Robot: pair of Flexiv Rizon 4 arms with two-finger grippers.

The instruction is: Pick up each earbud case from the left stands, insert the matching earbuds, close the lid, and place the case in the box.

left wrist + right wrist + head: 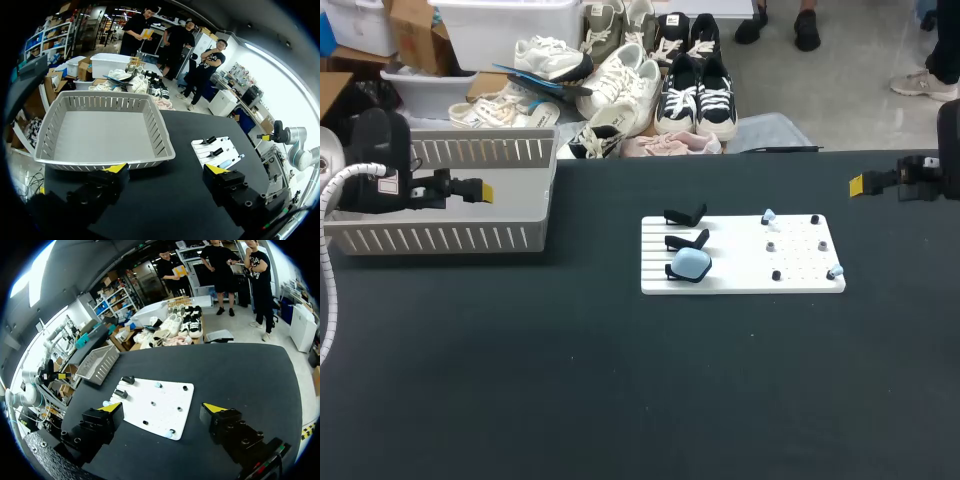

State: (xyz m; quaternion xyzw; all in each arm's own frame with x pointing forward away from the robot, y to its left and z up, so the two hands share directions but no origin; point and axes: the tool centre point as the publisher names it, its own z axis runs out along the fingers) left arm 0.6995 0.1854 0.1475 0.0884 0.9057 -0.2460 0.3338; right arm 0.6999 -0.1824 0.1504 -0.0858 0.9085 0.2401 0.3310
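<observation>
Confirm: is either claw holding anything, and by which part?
Nothing held: left claw and right claw both open and empty; earbud case sits on the board.

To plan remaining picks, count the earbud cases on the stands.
1: the light blue earbud case on the stand nearest the robot; the two stands behind it look empty.

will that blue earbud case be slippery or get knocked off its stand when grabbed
Probably slippery: the blue earbud case looks smooth and rounded, so a grip may slide off. Likely light, being small beside the white board. It seems to rest loosely on its black stand, so a sideways nudge could dislodge it.
</observation>
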